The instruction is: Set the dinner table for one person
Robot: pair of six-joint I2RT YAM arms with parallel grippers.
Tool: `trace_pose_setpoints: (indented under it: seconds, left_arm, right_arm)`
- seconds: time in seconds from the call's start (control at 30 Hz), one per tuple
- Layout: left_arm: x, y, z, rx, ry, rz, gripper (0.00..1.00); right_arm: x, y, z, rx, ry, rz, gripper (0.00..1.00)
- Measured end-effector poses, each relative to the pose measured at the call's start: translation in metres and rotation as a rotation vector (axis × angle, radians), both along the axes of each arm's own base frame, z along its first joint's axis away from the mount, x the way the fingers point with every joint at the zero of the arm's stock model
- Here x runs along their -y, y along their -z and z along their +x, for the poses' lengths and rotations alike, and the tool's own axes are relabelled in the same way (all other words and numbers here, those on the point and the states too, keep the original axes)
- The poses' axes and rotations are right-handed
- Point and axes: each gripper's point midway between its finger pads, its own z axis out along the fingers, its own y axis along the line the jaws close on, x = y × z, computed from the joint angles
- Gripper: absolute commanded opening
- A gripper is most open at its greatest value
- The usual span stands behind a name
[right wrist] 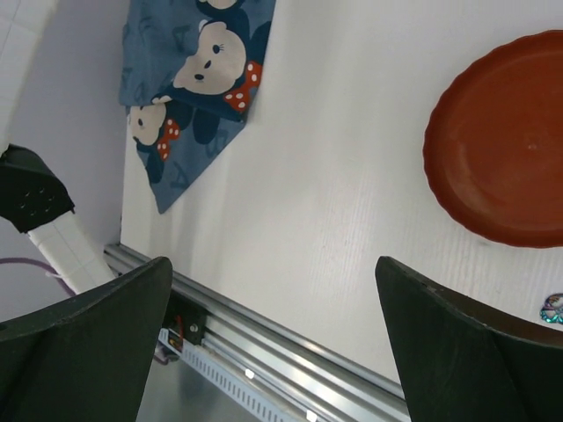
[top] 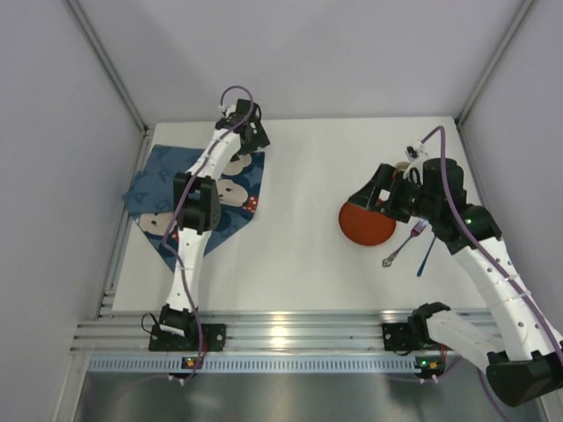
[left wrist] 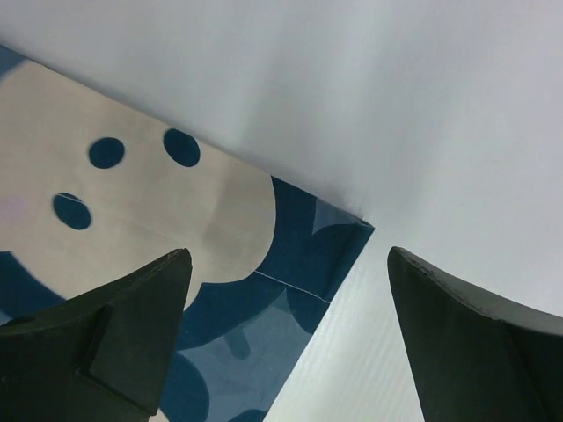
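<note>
Since the left claw [left wrist: 288, 255] hangs wide open and empty right above one corner of the blue mat [top: 154, 180], the step in hand looks like a pinch on that corner to drag the cloth into place. The mat lies askew by the left edge of the white tabletop [top: 299, 176], up toward the far-left corner, with one point aimed at the near edge and a fold along its left side. To do this well, the claw should come straight down so one finger lands on the cloth and the other on bare tabletop just outside the hem, then close low enough to catch the fabric rather than skate over it. A slow, flat pull toward the middle should keep the cloth from bunching. The right claw [right wrist: 273, 264] is also spread wide with nothing in it, hovering above the tabletop beside the red plate [top: 365, 224], which sits toward the right edge. A fork [top: 405, 242] and a blue-handled utensil [top: 427, 255] lie just beside the plate on its near-right side, well apart from the mat, so the pull should not disturb them.
</note>
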Motion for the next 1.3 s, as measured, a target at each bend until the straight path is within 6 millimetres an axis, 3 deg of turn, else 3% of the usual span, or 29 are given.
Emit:
trace_pose_setpoints:
  seconds: [0.13,0.2,0.27,0.33,0.37,0.43,0.47,0.6,0.8,0.9,1.0,1.1,1.2,1.3]
  left_arm:
    - [0.004,0.04,-0.003,-0.063,-0.001,-0.001,0.98]
    - [0.004,0.039,-0.001,-0.057,0.0,-0.01,0.96]
    - [0.003,0.04,-0.001,-0.056,-0.006,-0.008,0.87]
    - [0.0,0.04,0.0,-0.057,-0.011,-0.002,0.73]
    - [-0.002,0.041,0.0,-0.059,-0.013,0.0,0.6]
    - [-0.006,0.045,0.0,-0.066,-0.016,0.01,0.42]
    - [-0.007,0.045,-0.001,-0.069,-0.012,0.016,0.25]
    - [-0.012,0.049,-0.001,-0.081,-0.001,0.02,0.02]
    - [-0.008,0.051,-0.006,-0.089,0.051,0.049,0.0]
    - [0.004,0.052,-0.014,-0.101,0.1,0.072,0.0]
    - [0.026,0.053,-0.03,-0.118,0.176,0.107,0.0]
    - [0.066,0.053,-0.061,-0.147,0.305,0.132,0.0]
    - [0.13,0.054,-0.102,-0.171,0.509,0.091,0.0]
    - [0.215,0.053,-0.16,-0.195,0.766,-0.006,0.0]
  right_arm:
    - [0.006,0.003,0.011,-0.006,0.021,-0.035,1.0]
    - [0.009,0.004,0.016,-0.014,0.032,-0.052,1.0]
    - [0.011,0.005,0.021,-0.017,0.04,-0.064,1.0]
    - [0.012,0.007,0.027,-0.023,0.042,-0.073,1.0]
    - [0.012,0.009,0.028,-0.029,0.04,-0.077,1.0]
    - [0.012,0.013,0.032,-0.043,0.037,-0.087,1.0]
    - [0.012,0.016,0.034,-0.052,0.033,-0.093,1.0]
    - [0.01,0.025,0.036,-0.082,0.019,-0.104,1.0]
    - [0.007,0.024,0.033,-0.086,-0.007,-0.095,1.0]
    - [0.007,0.02,0.028,-0.077,-0.016,-0.082,1.0]
    - [0.008,0.018,0.017,-0.063,-0.024,-0.064,1.0]
    - [0.008,0.019,0.003,-0.062,-0.03,-0.042,1.0]
    - [0.009,0.021,-0.012,-0.059,-0.034,-0.019,1.0]
    - [0.011,0.022,-0.028,-0.054,-0.033,0.0,1.0]
